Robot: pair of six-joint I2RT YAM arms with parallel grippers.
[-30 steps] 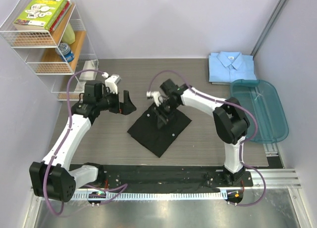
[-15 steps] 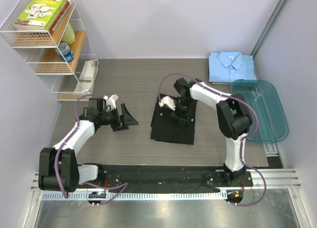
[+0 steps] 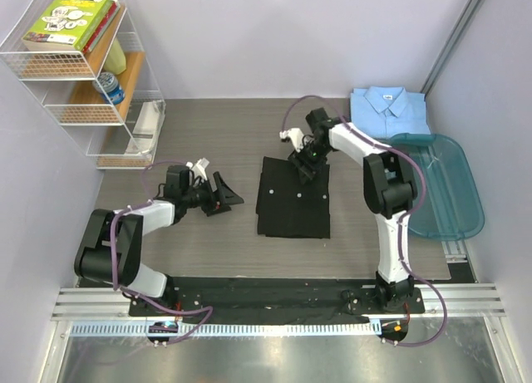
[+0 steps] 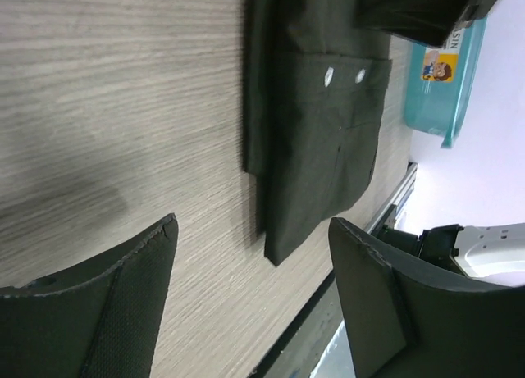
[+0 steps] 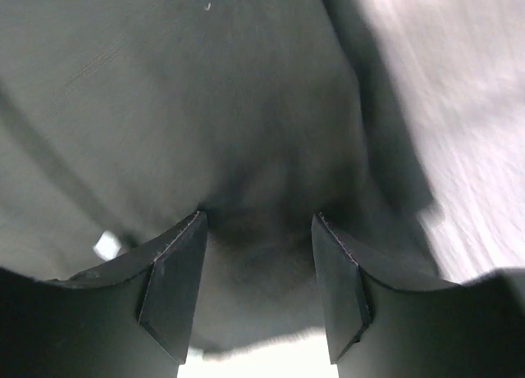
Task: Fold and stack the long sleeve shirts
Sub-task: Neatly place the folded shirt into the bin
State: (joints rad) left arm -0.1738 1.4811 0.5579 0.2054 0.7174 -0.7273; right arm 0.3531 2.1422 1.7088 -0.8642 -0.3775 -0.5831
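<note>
left arm tucked low, left pincer wide open, empty, left of folded black button-front shirt on worktop. right arm stretched forward, right pincer part-open, tips on its far edge. light blue collared shirt far right.

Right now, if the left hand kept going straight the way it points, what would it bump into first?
The black shirt. The left hand points across the table at the shirt's near edge, with nothing between. How high it hangs is unclear, so it might skim over it.
</note>
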